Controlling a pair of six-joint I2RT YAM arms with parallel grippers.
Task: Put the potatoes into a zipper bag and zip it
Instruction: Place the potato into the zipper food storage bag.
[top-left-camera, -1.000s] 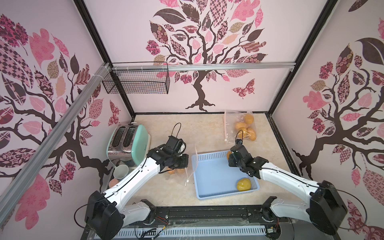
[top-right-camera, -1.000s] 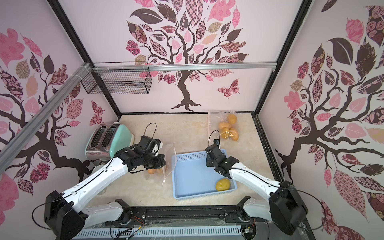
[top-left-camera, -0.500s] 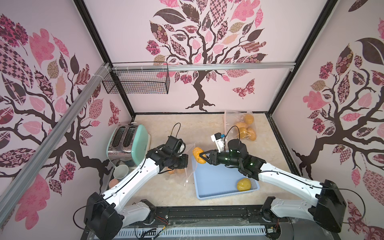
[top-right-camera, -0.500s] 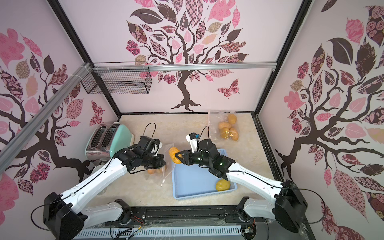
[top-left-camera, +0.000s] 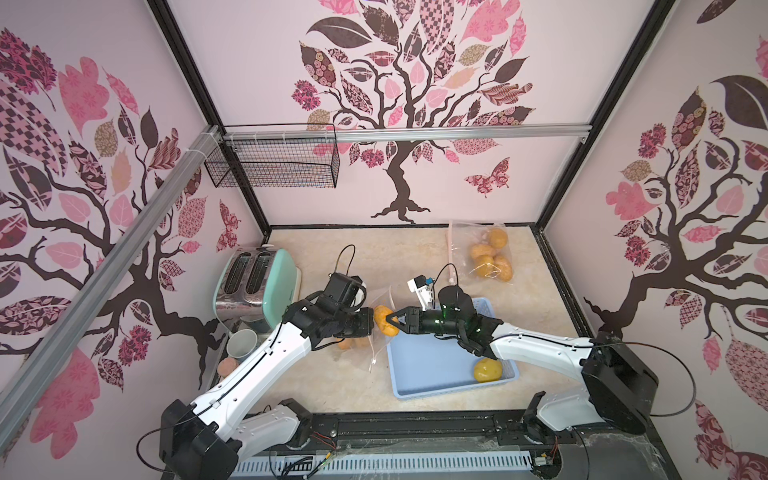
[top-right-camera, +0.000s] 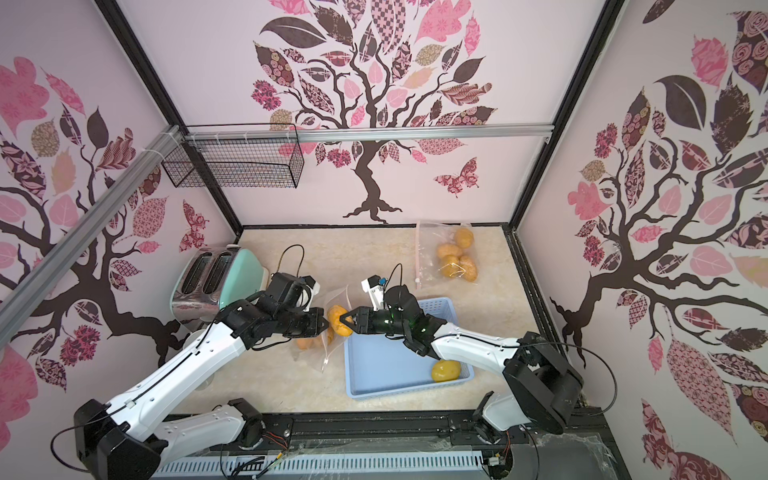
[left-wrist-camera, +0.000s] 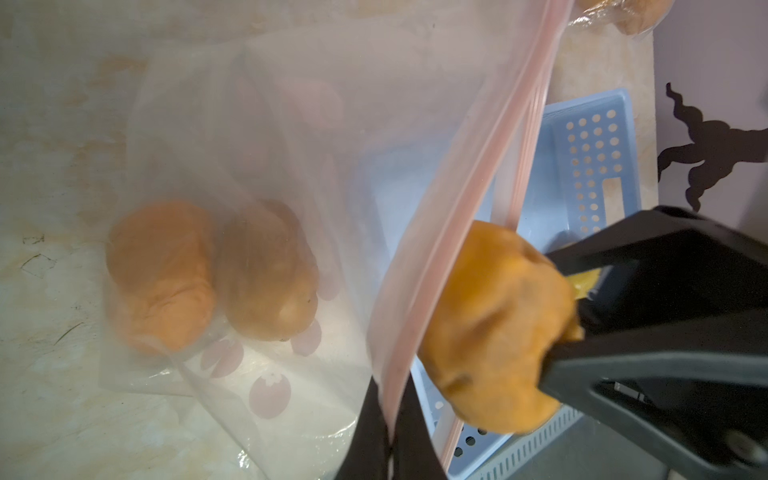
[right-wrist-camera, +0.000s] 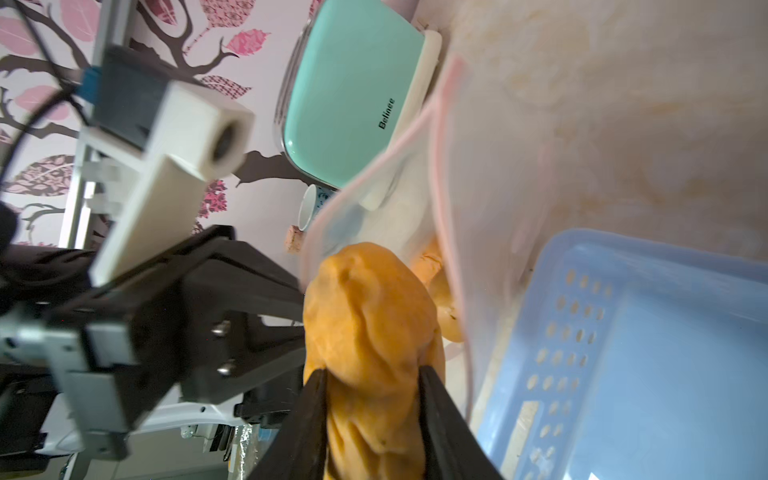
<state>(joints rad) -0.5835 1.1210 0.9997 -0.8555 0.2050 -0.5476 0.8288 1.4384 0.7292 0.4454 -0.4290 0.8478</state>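
Toaster: mint-green toaster (top-left-camera: 257, 286) stands against the left wall, slots up.
Cup: pale cup (top-left-camera: 242, 344) sits in front of the toaster, near the left arm's forearm.
Left arm: rises from the front-left base, reaches forward and inward, and the wrist bends so the tool points steeply down, tilted to the right.
Left gripper (top-left-camera: 369, 327): pinched tight on the pink zip rim of the zipper bag (left-wrist-camera: 291, 145), holding that edge up off the table.
Zipper bag: clear, mouth open toward the right arm, lower part slumped on the table.
Bagged potatoes (left-wrist-camera: 160, 274): two orange-brown ones lie side by side, touching, at the bottom of the bag.
Held potato (top-left-camera: 382, 321): wrinkled and orange, in the air at the bag's mouth, just beside the left gripper's tip.
Right gripper (right-wrist-camera: 374, 386): jaws partly closed, clamping the held potato by one end.
Right arm: elbow out by the right wall, forearm stretched leftward over the blue basket (top-left-camera: 436, 392), tool level and facing the left one.
Basket potato (top-left-camera: 488, 370): a single yellowish one in the front-right corner.
Far bag (top-left-camera: 461, 232): lies flat near the back wall with four potatoes inside.
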